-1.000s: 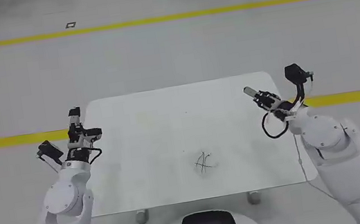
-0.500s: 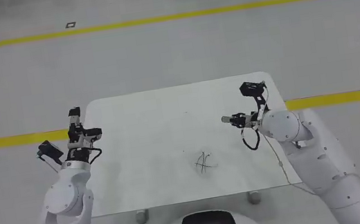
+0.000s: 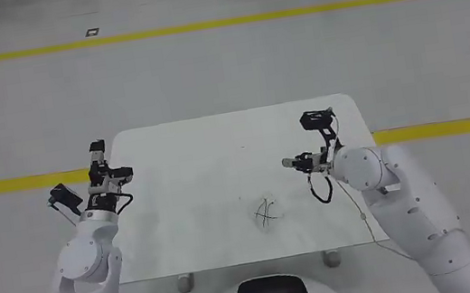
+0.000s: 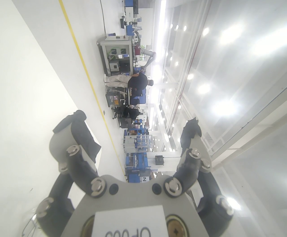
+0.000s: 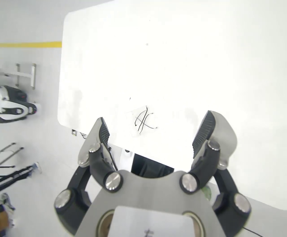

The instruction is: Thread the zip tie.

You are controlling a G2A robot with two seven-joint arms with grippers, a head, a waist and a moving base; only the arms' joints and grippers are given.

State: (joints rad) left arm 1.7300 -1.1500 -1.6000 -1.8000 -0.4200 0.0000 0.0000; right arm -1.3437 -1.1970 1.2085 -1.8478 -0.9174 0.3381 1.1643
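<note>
The right gripper (image 3: 287, 163) has swung in from the table's right edge and now hangs over the tabletop, nearer the zip tie (image 3: 266, 212). The left gripper (image 3: 96, 153) has kept its place. The zip tie, thin black strands crossing, lies flat on the table (image 3: 192, 162) near the front edge, slightly right of centre, untouched. The right gripper, spread wide and empty, is beyond it to the right. The left gripper, also spread and empty, sits at the table's left edge, well apart.
</note>
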